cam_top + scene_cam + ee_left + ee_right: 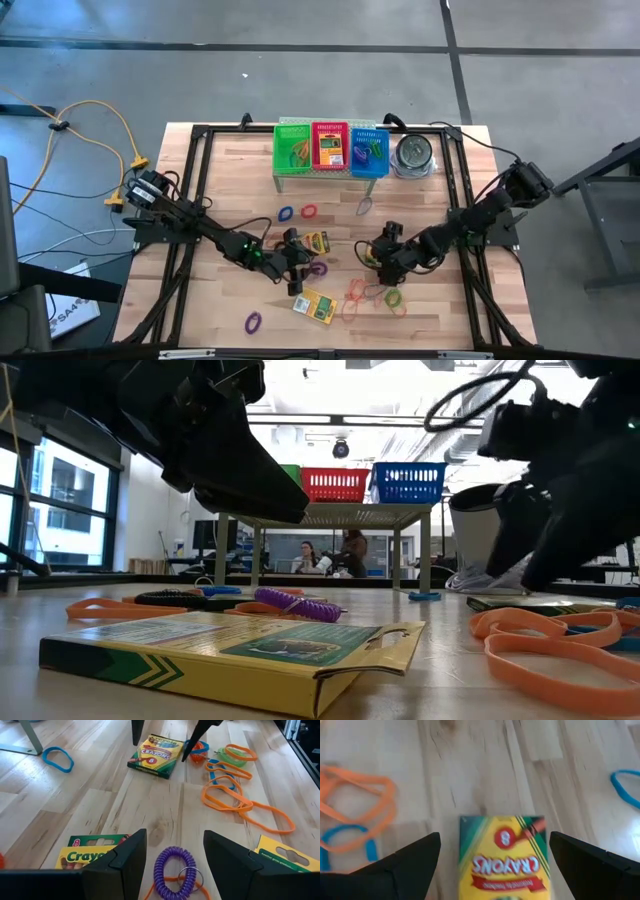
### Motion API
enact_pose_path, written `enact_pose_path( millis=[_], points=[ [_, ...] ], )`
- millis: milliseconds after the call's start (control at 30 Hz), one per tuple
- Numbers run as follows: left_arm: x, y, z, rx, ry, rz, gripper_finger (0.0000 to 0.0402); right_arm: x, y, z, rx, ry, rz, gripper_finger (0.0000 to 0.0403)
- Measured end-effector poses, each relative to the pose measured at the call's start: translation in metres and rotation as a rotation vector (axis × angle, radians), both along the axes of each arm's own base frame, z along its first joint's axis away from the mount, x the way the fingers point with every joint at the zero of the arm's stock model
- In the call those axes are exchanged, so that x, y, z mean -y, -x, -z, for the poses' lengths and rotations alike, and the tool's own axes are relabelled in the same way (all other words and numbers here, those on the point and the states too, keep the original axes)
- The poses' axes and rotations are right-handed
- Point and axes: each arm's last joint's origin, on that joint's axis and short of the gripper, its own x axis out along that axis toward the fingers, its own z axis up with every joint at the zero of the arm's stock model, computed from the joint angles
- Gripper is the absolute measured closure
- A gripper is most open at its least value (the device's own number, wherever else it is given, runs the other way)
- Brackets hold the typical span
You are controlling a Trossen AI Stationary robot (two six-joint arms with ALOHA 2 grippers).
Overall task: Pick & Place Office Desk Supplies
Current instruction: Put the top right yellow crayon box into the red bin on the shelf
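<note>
Yellow crayon box (502,857) is lying flat on the tabletop (230,180), right tool (492,852) hovering over it spread wide, empty. Left tool (175,851) is straddling a purple coil band (173,870), released too. I'm guessing fingers could slide off that low box and shove it.

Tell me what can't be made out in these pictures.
- What the green basket, red basket and blue basket hold: too small in the high view, walls hide it in the low view.
- Crayon box under the open right gripper: blurred and cut off by the right wrist picture's edge.
- Purple coil between the left gripper's fingers: whether they touch it is unclear.
</note>
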Motion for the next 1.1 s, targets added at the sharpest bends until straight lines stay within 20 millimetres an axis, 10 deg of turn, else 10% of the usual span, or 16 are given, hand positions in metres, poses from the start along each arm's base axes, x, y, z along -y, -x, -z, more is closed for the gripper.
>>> enact_pose_path(
  millis=[1100],
  points=[
    [0.000, 0.000, 0.001, -0.008, -0.005, -0.001, 0.0212, 0.018, -0.010, 0.028, -0.113, -0.102, 0.228, 0.0041]
  ],
)
